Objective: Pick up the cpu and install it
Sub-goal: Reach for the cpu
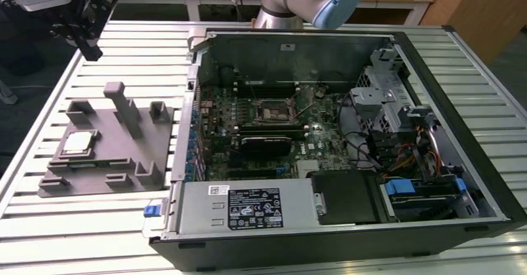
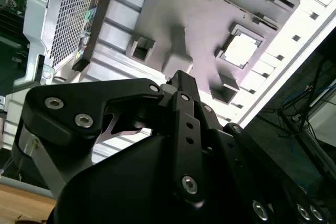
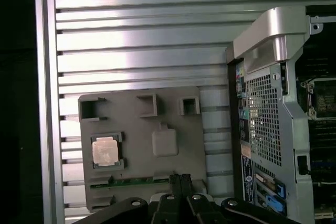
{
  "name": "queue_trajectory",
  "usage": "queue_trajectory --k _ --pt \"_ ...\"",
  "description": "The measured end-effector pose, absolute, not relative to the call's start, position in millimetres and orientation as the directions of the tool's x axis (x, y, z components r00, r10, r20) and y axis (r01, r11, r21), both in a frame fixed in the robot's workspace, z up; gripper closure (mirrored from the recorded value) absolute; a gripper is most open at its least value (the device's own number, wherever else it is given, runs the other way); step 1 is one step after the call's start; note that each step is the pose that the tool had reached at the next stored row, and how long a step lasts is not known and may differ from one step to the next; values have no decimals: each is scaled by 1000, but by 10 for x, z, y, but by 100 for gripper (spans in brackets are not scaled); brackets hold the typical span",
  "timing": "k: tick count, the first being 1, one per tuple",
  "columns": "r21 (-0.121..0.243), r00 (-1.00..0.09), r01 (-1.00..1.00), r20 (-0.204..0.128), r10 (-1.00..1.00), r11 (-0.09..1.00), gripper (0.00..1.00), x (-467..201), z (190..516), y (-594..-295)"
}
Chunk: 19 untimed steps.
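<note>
Slatted table [image 1: 82, 232]: cpu [image 3: 105, 150] seated in grey fixture [image 3: 137, 129]; jaws pressed together, empty, partly cut off

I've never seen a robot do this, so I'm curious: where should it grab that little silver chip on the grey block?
Probably from straight above, pinching two opposite edges of the cpu. It lies flat, face up, in a shallow recess of the grey fixture block, so only its thin rim offers a hold.
</note>
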<state>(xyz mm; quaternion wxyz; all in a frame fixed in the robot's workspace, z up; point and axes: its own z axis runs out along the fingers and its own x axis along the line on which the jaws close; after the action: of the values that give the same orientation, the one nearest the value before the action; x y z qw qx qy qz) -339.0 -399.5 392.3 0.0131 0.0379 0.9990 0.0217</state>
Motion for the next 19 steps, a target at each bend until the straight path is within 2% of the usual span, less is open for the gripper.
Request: queue_trajectory --k 19 --pt "44 -997 75 -24 76 996 89 -3576 3921 -3995"
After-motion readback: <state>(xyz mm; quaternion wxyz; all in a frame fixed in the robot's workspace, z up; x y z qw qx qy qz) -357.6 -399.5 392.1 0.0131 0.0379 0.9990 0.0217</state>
